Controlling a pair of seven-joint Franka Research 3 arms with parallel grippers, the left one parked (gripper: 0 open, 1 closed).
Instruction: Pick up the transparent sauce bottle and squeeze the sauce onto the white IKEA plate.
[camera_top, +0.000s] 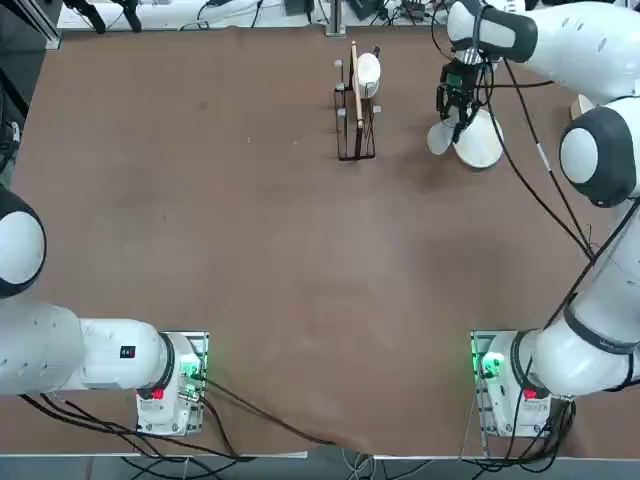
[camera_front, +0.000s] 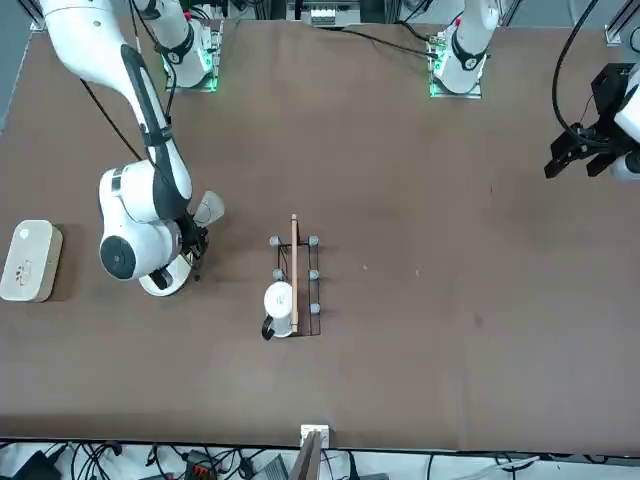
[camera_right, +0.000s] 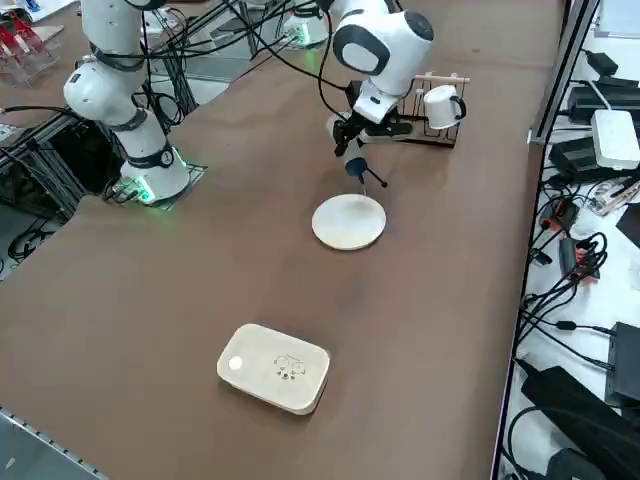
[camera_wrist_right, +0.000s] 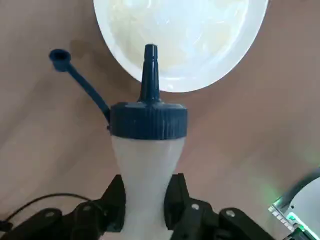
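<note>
Right pincer (camera_wrist_right: 145, 200): clenching the transparent sauce bottle (camera_wrist_right: 146, 165) by its pale body, which is pinching in between the two fingers; sitting at the upper right of the top view.

Bottle: blue nozzle pointing down toward the white IKEA plate (camera_wrist_right: 182, 35), its tethered cap dangling beside it.

Plate: lying on the brown worktop (camera_top: 250, 250), centre of the right side view; any sauce on it is perhaps too faint to tell.

Wire rack (camera_top: 355, 115): standing nearby, holding a white cup (camera_top: 368, 72).
</note>
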